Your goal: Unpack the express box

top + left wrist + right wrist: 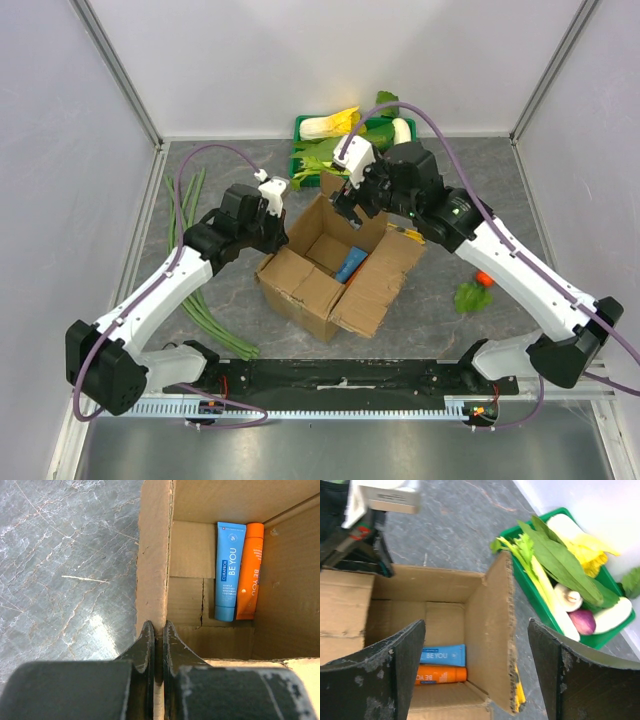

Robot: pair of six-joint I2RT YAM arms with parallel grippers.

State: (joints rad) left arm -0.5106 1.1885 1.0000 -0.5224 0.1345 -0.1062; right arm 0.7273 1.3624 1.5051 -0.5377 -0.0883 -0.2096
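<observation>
Open express box sitting mid-tabletop; left gripper pinching its wall nearest the left edge; right gripper hanging wide open, empty, above; blue tube and orange tube lying below it, long axes running finger to finger.

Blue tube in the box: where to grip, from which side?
Mid-body, straight down through the open top of the box. The blue tube lies flat on the floor, orange tube against one long side, bare cardboard on the other. Span its narrow width, one finger probably wedging between the tubes. The open right gripper above looks best placed.
</observation>
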